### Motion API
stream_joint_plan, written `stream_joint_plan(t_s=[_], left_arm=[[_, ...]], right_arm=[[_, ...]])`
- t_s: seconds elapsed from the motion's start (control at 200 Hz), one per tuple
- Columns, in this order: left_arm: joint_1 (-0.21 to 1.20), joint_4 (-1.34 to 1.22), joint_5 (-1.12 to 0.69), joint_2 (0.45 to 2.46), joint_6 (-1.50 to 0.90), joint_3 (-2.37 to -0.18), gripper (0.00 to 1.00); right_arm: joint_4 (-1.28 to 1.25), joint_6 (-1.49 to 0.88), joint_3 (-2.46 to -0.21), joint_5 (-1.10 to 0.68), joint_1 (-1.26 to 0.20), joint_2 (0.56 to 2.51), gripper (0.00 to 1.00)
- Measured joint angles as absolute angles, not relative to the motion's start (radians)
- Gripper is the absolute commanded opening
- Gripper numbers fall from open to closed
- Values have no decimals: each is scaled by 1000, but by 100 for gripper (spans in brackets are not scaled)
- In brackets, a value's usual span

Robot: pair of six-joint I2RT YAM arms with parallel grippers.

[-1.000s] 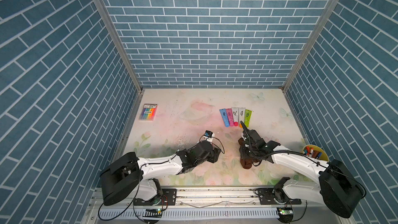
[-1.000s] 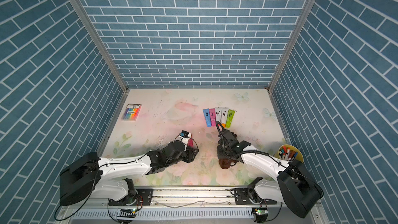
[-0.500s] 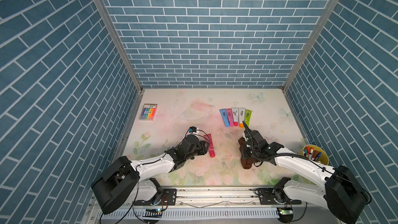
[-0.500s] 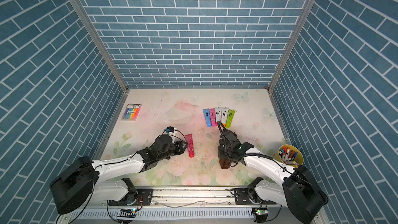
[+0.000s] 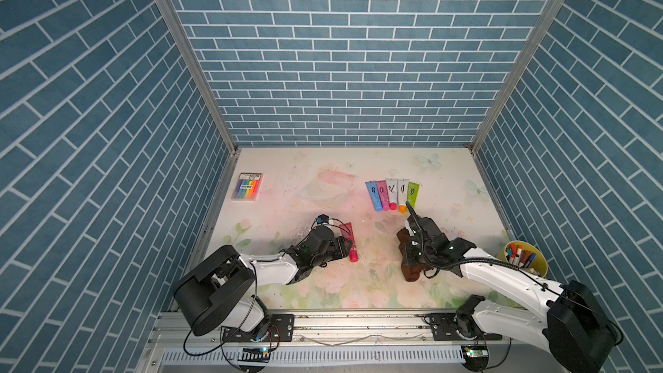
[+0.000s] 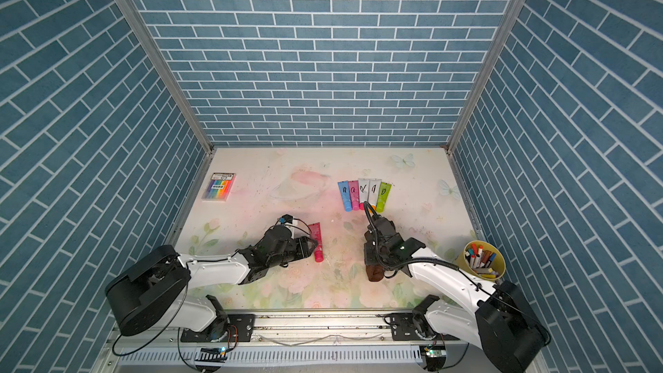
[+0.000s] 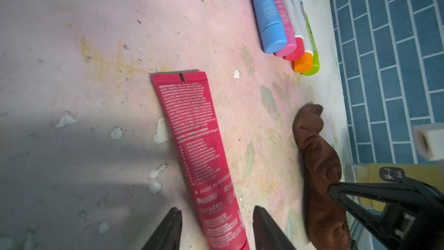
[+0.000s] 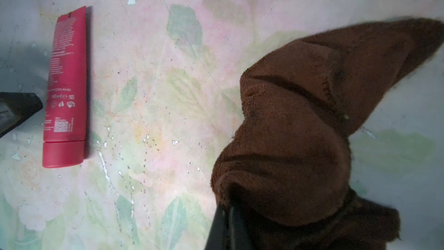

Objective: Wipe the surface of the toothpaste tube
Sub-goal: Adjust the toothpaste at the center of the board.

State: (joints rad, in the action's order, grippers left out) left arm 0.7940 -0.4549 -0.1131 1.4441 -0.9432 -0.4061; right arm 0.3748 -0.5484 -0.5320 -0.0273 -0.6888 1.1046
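The left gripper [image 7: 216, 212] has its jaws apart, at the left side of the crimson plastic toothpaste tube [image 7: 192, 126], which lies flat on the floral desk [image 5: 287, 188], just left of its middle, cap toward the front edge. The left wrist view cuts the cap off. The right gripper [image 8: 227, 215] is clamped on a bunched brown terry cloth [image 8: 300, 116] that buries its jaws. The desk is stained and chipped, inside blue brick-pattern walls [image 5: 341, 66].

I stood in what was a robot lab test cell: blue brick-print wall panels [image 5: 323, 66] on aluminium framing [image 5: 186, 55] enclosed a floral tabletop [image 5: 287, 174] with a front mounting rail [image 5: 358, 321].
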Motion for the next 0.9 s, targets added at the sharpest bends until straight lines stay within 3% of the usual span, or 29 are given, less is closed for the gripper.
stream_joint_plan(t_s=[0.465, 0.675, 0.9], left_arm=[[792, -492, -102, 1591, -910, -488, 31], [792, -490, -94, 1612, -879, -513, 15], [802, -342, -33, 1618, -795, -611, 6]], right_arm=[[385, -548, -526, -26, -689, 1065, 0], [386, -544, -526, -26, -689, 1064, 0], [386, -543, -526, -26, -689, 1064, 0]])
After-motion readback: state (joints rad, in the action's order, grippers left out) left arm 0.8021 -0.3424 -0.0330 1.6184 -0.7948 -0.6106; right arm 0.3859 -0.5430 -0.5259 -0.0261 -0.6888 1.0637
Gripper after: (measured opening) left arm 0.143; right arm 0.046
